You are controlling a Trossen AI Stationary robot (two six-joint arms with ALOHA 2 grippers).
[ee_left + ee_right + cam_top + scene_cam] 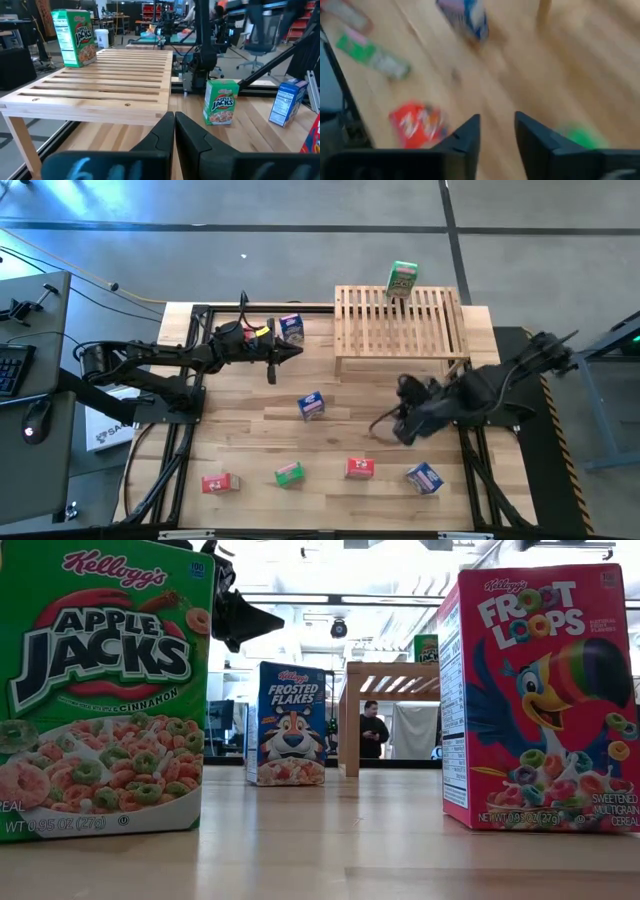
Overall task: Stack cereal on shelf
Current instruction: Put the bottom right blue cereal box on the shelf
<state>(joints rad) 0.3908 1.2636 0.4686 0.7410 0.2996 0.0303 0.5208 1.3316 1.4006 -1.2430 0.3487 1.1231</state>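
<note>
On shelf (400, 330): one green box (401, 280) | left jaws clenched empty | right jaws released

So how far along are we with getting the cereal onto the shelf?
Early. One green box stands on the shelf. Nothing is in hand: the left tool is shut and empty, the right tool open above the tabletop. Several boxes show left on it, such as a blue box mid-table and a red box nearer the front.
</note>
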